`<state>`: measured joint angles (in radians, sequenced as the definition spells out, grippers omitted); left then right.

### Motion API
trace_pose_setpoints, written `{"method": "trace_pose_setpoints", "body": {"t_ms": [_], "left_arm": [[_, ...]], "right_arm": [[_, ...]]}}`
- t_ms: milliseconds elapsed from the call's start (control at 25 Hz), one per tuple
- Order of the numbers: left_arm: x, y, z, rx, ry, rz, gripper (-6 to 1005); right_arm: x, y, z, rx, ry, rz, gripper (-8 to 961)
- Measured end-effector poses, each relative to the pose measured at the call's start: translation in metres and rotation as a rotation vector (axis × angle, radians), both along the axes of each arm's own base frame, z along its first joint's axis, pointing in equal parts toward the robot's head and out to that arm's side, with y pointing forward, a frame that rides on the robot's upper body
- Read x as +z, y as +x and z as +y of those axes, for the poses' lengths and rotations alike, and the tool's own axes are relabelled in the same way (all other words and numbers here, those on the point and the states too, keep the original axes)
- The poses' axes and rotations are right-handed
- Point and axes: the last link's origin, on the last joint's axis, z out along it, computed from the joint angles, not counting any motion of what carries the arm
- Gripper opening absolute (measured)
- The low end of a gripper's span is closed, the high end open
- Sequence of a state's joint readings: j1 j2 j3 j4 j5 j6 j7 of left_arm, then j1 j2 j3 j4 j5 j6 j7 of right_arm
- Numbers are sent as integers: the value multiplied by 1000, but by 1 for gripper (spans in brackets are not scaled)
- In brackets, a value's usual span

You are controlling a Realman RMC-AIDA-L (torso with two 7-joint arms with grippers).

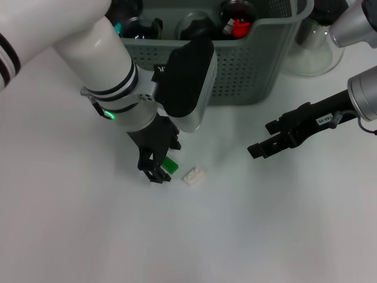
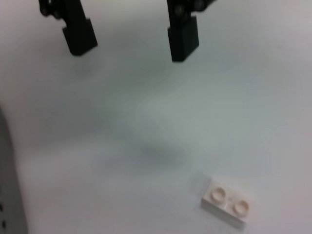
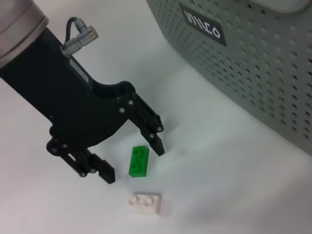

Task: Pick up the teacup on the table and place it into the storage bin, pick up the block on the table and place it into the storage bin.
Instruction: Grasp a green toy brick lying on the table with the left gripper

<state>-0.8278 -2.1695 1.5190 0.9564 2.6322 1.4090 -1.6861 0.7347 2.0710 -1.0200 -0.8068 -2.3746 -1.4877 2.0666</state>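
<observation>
Now the left gripper (image 3: 132,163) hangs low over the tabletop (image 1: 265,236) at centre frame, jaws spread wide around the green block (image 3: 138,161), gripping nothing. Its long axis runs between the fingertips toward the white block (image 1: 194,176) just beside it. Behind stands the storage bin (image 1: 247,65). At the right, the right gripper (image 1: 268,141) hovers, jaws apart and empty.

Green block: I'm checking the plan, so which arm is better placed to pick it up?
Left. The left pincer is open with the green block between its fingers on the table. The right pincer hovers farther off.
</observation>
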Motion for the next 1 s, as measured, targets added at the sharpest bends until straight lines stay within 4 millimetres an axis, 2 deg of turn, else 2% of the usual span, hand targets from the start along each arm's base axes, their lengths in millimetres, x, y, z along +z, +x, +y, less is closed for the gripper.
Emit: {"method": "trace_pose_setpoints", "body": {"t_ms": [40, 280, 480, 1000], "left_arm": [[0, -1, 0, 2, 0, 5, 825], [-2, -3, 2, -11, 9, 13, 583], [-6, -4, 2, -22, 0, 21, 443], [-8, -4, 1, -32, -5, 31, 441]], "right_arm": [[0, 0, 0, 0, 0, 0, 945], [-1, 0, 0, 1, 2, 0, 945], [-1, -2, 1, 3, 2, 1, 945], [-1, -1, 0, 0, 3, 1, 944]]}}
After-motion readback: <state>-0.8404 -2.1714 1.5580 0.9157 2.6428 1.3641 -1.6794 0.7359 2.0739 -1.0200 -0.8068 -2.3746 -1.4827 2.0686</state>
